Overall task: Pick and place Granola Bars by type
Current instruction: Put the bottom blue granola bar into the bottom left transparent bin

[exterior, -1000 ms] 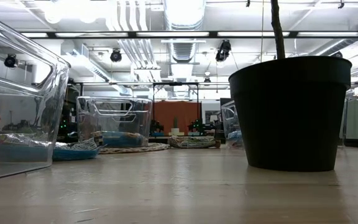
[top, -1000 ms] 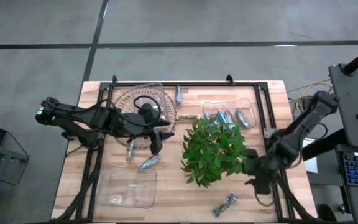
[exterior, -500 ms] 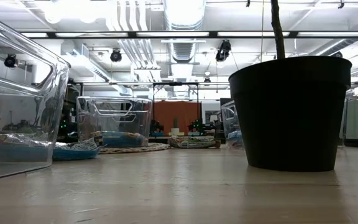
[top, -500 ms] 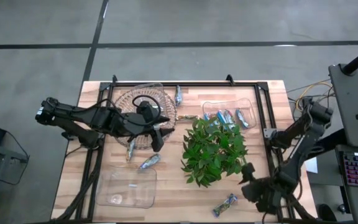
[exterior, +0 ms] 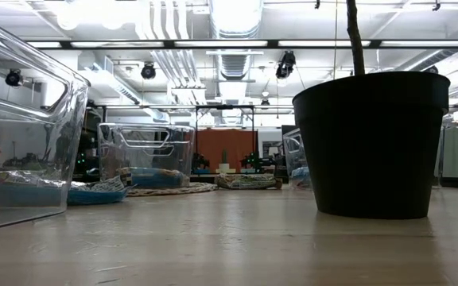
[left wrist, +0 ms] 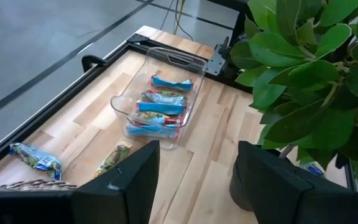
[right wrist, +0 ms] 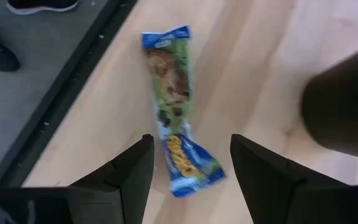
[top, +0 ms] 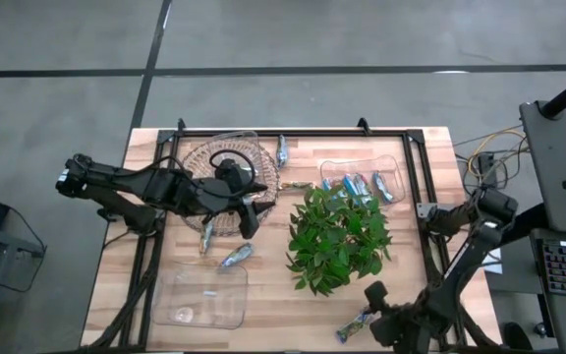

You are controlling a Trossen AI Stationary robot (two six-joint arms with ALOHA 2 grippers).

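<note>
Green-and-blue granola bar [right wrist: 178, 115] between open right gripper [right wrist: 190, 163] jaws

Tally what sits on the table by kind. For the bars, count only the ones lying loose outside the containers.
Clear trays: 3
Round basket: 1
Potted plant: 1
Loose granola bars: 5
Total: 10
</note>
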